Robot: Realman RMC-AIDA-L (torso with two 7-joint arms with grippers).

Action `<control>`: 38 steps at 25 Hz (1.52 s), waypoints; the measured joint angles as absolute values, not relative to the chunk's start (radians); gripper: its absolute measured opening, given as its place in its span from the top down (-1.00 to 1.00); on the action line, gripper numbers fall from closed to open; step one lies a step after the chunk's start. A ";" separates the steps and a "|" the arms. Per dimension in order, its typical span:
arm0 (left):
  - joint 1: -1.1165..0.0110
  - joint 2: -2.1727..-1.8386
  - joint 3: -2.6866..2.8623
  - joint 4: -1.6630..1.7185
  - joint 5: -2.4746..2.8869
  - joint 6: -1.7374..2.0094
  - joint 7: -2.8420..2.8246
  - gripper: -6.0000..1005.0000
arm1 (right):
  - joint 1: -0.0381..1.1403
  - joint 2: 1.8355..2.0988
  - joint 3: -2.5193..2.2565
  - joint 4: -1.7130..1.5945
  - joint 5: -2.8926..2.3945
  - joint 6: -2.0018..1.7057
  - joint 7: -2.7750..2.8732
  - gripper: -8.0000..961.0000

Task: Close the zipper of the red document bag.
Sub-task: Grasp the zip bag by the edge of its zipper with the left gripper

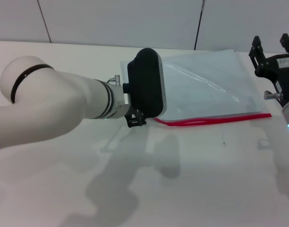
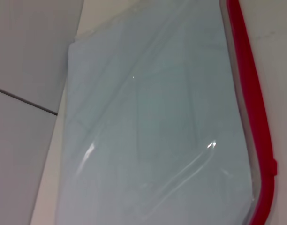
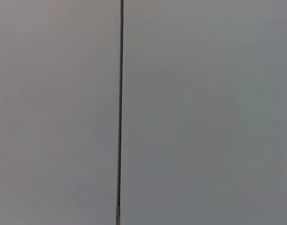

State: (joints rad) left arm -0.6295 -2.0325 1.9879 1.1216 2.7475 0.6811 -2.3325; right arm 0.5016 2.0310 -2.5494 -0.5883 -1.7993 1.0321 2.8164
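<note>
The red document bag (image 1: 206, 85) lies flat on the table (image 1: 191, 189), zipper (image 1: 215, 119) along its near edge. The left claw (image 1: 135, 118) sits at the zipper's left end, grip state hidden; the right claw (image 1: 273, 43) hovers released past the bag's right edge. In the left wrist view, the zipper (image 2: 253, 108) bows outward, so it could snag and drag the bag. The right wrist view shows only wall.

White table (image 1: 191, 189), pale panelled wall (image 1: 111, 19) behind, dark vertical seams (image 3: 120, 103)
</note>
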 joint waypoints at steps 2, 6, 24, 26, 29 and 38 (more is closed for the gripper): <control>-0.636 -2.033 1.988 1.112 2.736 0.681 -2.333 -0.04 | 0.502 2.031 -2.549 -0.588 -1.799 1.032 2.816 -0.40; -0.642 -2.033 1.988 1.102 2.728 0.680 -2.333 -0.01 | 0.502 2.031 -2.548 -0.591 -1.799 1.032 2.816 -0.40; -0.646 -2.031 1.975 1.084 2.729 0.679 -2.345 0.36 | 0.503 2.031 -2.546 -0.595 -1.799 1.032 2.816 -0.40; -0.649 -2.031 1.974 1.072 2.730 0.677 -2.347 0.52 | 0.503 2.031 -2.546 -0.595 -1.799 1.032 2.816 -0.40; -0.651 -2.031 1.974 1.062 2.733 0.666 -2.353 0.65 | 0.503 2.031 -2.546 -0.595 -1.799 1.032 2.816 -0.40; -0.652 -2.030 1.974 1.061 2.738 0.643 -2.394 0.78 | 0.503 2.031 -2.552 -0.608 -1.799 1.037 2.816 -0.40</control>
State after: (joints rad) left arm -0.6519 -2.0304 1.9740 1.0607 2.7382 0.6433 -2.3943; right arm 0.5028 2.0307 -2.5515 -0.6076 -1.7993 1.0367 2.8164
